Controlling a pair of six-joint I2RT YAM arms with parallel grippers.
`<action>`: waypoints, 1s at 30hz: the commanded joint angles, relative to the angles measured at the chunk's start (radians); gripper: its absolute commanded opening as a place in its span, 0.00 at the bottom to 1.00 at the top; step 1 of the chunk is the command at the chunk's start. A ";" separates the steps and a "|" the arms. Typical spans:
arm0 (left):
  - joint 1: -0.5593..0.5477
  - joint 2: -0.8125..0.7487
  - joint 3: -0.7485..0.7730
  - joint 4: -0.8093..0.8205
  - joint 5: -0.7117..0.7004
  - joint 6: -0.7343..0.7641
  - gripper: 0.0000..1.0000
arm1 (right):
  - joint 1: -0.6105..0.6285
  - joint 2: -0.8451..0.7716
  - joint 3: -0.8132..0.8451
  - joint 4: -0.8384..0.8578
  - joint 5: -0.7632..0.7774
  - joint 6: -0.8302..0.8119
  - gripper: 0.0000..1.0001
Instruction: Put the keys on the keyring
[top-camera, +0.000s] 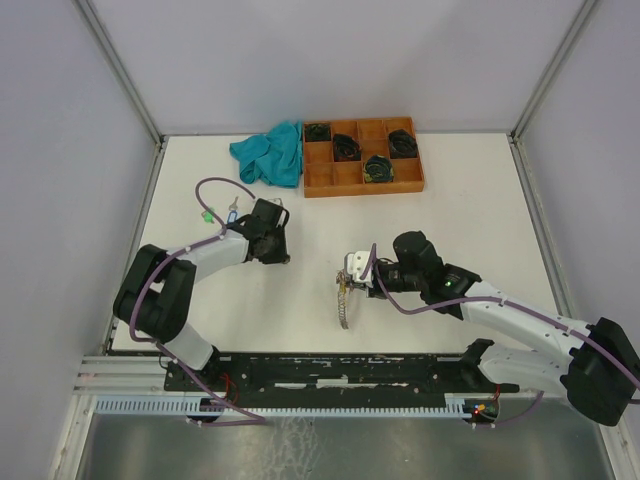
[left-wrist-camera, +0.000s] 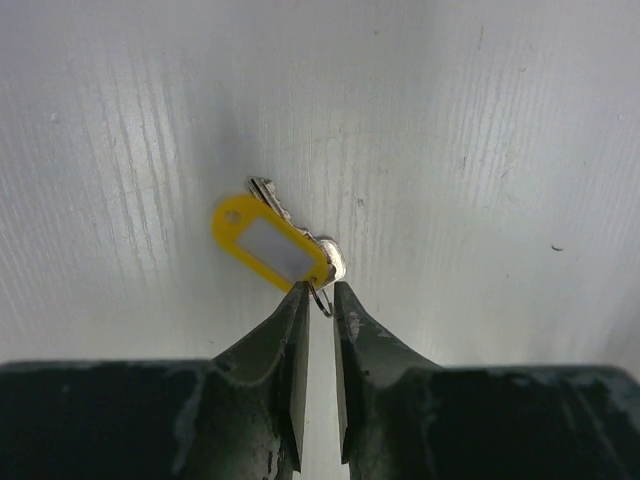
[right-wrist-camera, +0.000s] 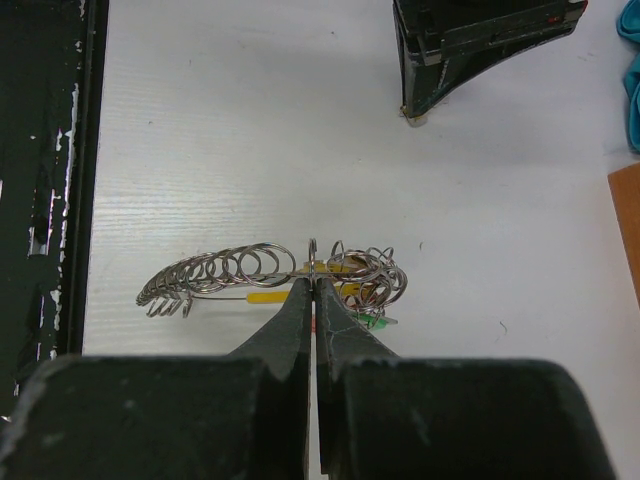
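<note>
The keyring (right-wrist-camera: 225, 272) is a thin wire loop with a yellow segment, strung with several small split rings. It hangs above the white table, also in the top view (top-camera: 345, 306). Tagged keys, one green (right-wrist-camera: 378, 320), bunch at its right end. My right gripper (right-wrist-camera: 314, 272) is shut on one upright split ring of it, also in the top view (top-camera: 348, 284). My left gripper (left-wrist-camera: 321, 292) is slightly open around the small ring of a yellow-tagged key (left-wrist-camera: 272, 243); it sits at centre left in the top view (top-camera: 280, 258). Two loose keys, one green-tagged (top-camera: 207, 215), lie left of it.
An orange-brown tray (top-camera: 362, 188) of black coiled bundles stands at the back, with a teal cloth (top-camera: 270, 152) to its left. A black rail (top-camera: 330, 368) runs along the near edge. The left gripper's body (right-wrist-camera: 480, 45) shows beyond the keyring.
</note>
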 joint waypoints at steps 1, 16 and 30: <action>-0.011 -0.007 0.041 -0.009 -0.022 0.025 0.23 | 0.007 -0.007 0.053 0.048 -0.030 -0.007 0.01; -0.018 0.001 0.029 0.007 -0.053 0.002 0.19 | 0.009 -0.012 0.053 0.048 -0.036 -0.006 0.01; -0.017 -0.012 0.001 0.013 -0.014 -0.021 0.18 | 0.012 -0.015 0.053 0.043 -0.036 -0.005 0.01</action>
